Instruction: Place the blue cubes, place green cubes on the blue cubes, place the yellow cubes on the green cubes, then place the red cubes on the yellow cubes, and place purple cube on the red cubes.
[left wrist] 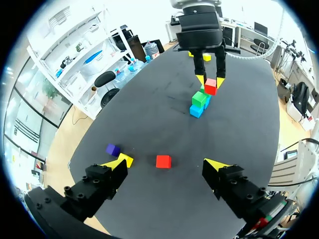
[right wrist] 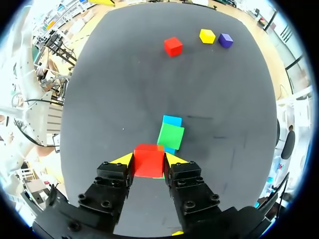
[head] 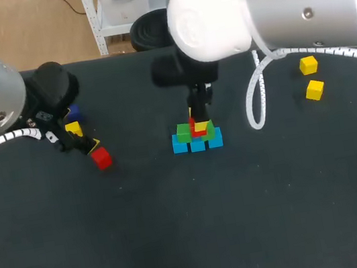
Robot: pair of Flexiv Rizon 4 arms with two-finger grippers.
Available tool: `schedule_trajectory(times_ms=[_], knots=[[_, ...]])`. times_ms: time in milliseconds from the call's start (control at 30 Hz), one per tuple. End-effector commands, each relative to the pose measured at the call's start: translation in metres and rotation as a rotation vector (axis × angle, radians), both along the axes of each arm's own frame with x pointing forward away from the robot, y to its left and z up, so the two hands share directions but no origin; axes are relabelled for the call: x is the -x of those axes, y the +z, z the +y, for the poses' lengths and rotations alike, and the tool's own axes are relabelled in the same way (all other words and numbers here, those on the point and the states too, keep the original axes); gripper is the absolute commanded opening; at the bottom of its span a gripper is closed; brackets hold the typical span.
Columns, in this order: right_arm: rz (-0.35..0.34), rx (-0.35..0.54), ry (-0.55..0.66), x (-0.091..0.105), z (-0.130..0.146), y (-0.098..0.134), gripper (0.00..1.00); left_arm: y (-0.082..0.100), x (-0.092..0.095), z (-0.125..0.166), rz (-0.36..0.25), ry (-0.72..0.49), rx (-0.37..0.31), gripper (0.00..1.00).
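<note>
Hanging over the middle of the table (head: 182, 242), the right jaws pinched a red cube (head: 198, 131) just above the stack, so I judged the red layer begun but not finished. In the head view the stack showed what looked like three blue cubes (head: 197, 144) in a row, two green cubes (head: 183, 133) on them, and no yellow cube above those. Left to do, by my reckoning: seat this red cube, add the spare red cube (head: 101, 158) lying at nine o'clock, then the single purple cube (head: 73, 112) at ten o'clock. Three loose yellow cubes lay about: the near yellow cube (head: 73, 129) beside the purple one, and a far yellow pair (head: 308, 64) at two o'clock.

In the left wrist view the left jaws stood spread and held nothing, with the spare red cube at their twelve o'clock.

In the right wrist view the held red cube filled the gap between the jaws, green and blue just ahead at twelve o'clock.
</note>
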State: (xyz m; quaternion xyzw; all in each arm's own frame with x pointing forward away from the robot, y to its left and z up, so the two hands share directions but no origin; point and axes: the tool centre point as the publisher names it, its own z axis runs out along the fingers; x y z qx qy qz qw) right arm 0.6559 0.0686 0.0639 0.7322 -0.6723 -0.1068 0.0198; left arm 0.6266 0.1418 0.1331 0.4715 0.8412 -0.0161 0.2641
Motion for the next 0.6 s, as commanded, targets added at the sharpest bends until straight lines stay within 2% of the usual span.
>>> schedule_trajectory(times_ms=[33, 600], knots=[[0.008, 0.005, 0.005, -0.0046, 0.0032, -0.0005, 0.0, -0.0002, -0.0005, 0.0012, 0.0, -0.004, 0.003, 1.0], [0.01, 0.017, 0.015, -0.0128, 0.0064, -0.0043, 0.0, -0.0002, -0.0005, 0.0012, 0.0, -0.004, 0.003, 1.0]])
